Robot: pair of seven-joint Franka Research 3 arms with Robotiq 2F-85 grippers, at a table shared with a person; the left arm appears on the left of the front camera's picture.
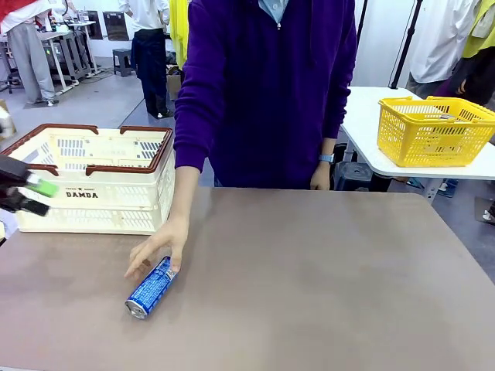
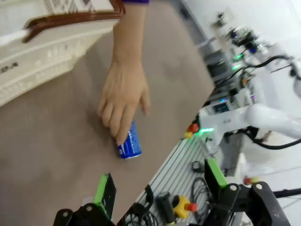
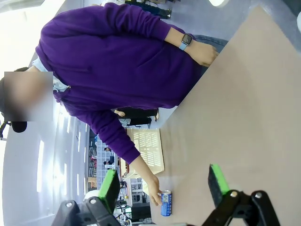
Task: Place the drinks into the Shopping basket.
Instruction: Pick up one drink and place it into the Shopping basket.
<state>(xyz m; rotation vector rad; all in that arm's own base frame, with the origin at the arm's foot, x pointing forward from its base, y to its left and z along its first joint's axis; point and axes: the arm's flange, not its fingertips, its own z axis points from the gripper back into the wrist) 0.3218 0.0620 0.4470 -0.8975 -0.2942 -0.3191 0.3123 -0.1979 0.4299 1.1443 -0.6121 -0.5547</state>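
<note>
A blue drink can (image 1: 152,287) with white lettering lies on its side on the brown table, silver end toward me. A person's hand (image 1: 157,251) rests its fingertips on the can. The same blue can (image 2: 129,141) lies under that hand (image 2: 123,101) ahead of my left gripper (image 2: 157,184), which is open and apart from it. The cream Shopping basket (image 1: 99,202) with its brown rim stands at the table's back left. At the picture's left edge my left gripper (image 1: 32,195) hovers in front of the basket. My right gripper (image 3: 163,184) is open, with the blue can (image 3: 166,203) far off.
A yellow mesh basket (image 1: 433,131) stands on a white side table at the back right. The person in a purple top (image 1: 267,85) stands at the table's far edge. The table's middle and right (image 1: 348,286) are bare.
</note>
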